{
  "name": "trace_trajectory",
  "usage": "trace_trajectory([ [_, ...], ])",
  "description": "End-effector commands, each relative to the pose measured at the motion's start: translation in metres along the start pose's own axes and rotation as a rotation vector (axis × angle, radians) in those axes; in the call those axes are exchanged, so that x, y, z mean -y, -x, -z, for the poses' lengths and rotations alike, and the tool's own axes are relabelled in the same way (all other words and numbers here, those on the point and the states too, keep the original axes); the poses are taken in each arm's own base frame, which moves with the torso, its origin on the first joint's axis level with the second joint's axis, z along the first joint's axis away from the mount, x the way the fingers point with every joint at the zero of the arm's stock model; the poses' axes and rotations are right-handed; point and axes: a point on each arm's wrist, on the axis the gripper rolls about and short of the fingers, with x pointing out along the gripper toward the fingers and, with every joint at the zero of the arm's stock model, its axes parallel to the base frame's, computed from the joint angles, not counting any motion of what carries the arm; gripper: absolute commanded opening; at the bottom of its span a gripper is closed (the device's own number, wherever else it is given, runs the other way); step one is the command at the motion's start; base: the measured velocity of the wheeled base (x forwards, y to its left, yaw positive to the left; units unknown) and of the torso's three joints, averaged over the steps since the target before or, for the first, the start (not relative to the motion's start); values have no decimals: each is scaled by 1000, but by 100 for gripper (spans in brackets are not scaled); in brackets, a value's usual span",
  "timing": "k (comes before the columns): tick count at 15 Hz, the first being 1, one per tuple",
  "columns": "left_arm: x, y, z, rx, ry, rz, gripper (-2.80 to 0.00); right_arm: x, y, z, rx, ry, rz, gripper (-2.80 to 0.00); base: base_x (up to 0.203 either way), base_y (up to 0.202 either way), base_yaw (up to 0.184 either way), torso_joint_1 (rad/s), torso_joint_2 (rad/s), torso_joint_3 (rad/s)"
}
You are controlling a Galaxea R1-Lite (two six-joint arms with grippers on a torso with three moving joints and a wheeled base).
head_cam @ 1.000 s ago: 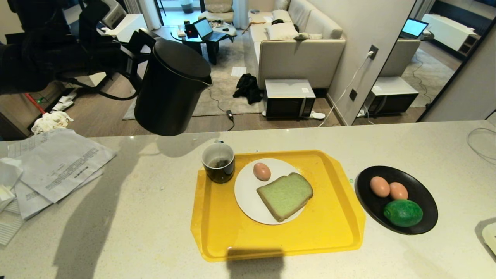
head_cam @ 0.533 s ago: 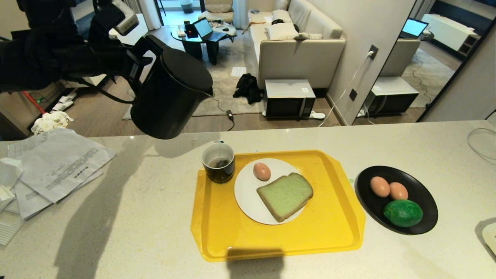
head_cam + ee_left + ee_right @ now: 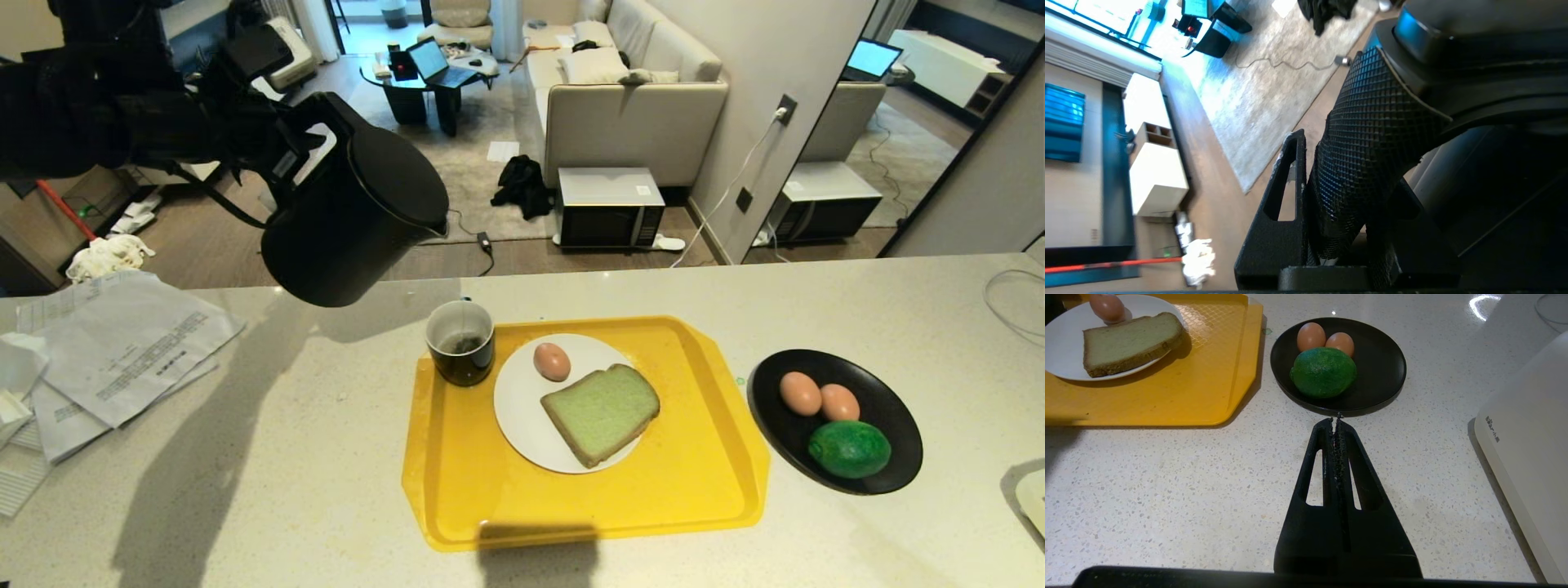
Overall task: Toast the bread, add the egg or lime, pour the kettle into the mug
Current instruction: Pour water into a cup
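The black kettle [image 3: 347, 233] hangs tilted in the air behind and left of the mug [image 3: 460, 343], spout toward the mug. My left gripper [image 3: 300, 153] is shut on its handle; the textured handle [image 3: 1372, 134] fills the space between the fingers [image 3: 1286, 183]. The mug stands at the yellow tray's [image 3: 702, 490] back left corner. On the white plate [image 3: 514, 416] lie the bread [image 3: 602, 412] and one egg [image 3: 552, 361]. The lime [image 3: 849, 448] and two eggs [image 3: 800, 393] sit in a black dish [image 3: 898, 408]. My right gripper [image 3: 1336, 418] is shut and empty, just short of that dish.
Loose papers [image 3: 122, 351] cover the counter's left part. A white appliance [image 3: 1535, 449] stands at the counter's right edge. Beyond the counter are a sofa [image 3: 637, 106] and a microwave [image 3: 608, 208] on the floor.
The left wrist has rolled and the kettle has tipped further, its lid and spout turning toward the mug and its base swinging left. Everything on the counter has stayed put.
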Motion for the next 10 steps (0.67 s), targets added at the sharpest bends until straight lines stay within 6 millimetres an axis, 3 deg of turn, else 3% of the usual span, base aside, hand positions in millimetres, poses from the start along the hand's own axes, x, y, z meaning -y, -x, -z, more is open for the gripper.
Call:
trace_trajectory([
  [1, 2, 4, -5, -3, -41, 14, -280, 0, 0, 0, 0, 0, 0, -280, 0, 0, 0, 0, 0, 0],
  [10, 6, 13, -8, -109, -227, 19, -280, 0, 0, 0, 1, -1, 0, -280, 0, 0, 0, 0, 0, 0],
])
